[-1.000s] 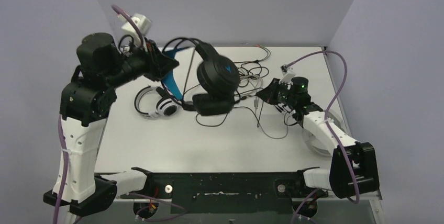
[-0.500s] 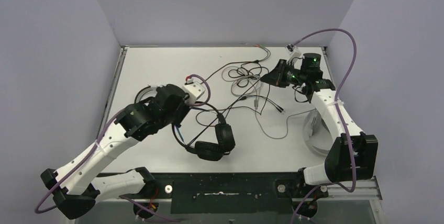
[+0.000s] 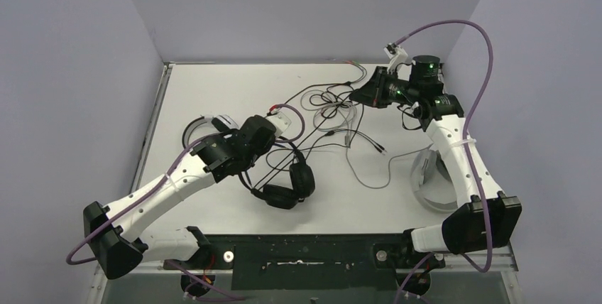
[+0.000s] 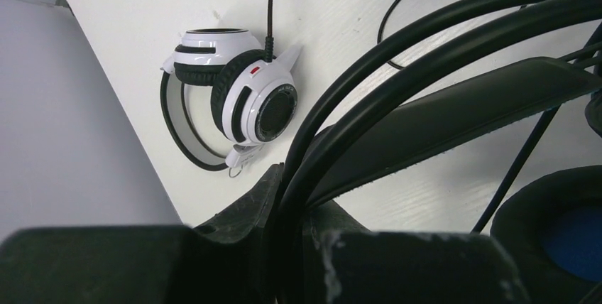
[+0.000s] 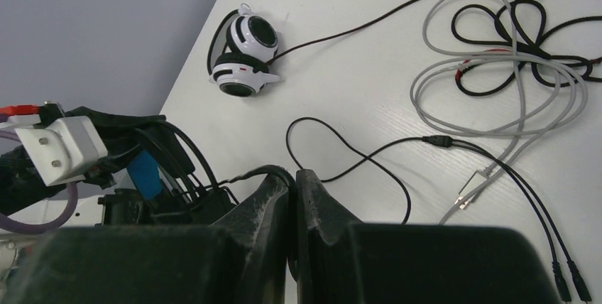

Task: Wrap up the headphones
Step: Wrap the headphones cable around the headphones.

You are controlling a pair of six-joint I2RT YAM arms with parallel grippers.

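We see the black headset (image 3: 287, 189) with its ear cups low over the front middle of the counter (image 3: 213, 84). Our left tool (image 4: 292, 226) is pressed tight on its headband. Its black cable (image 5: 245, 174) runs back and right to our right tool (image 5: 293, 183), which pinches it. A white headset (image 4: 241, 101) lies behind the left arm, and a second white headset (image 3: 426, 183) lies beside the right arm.
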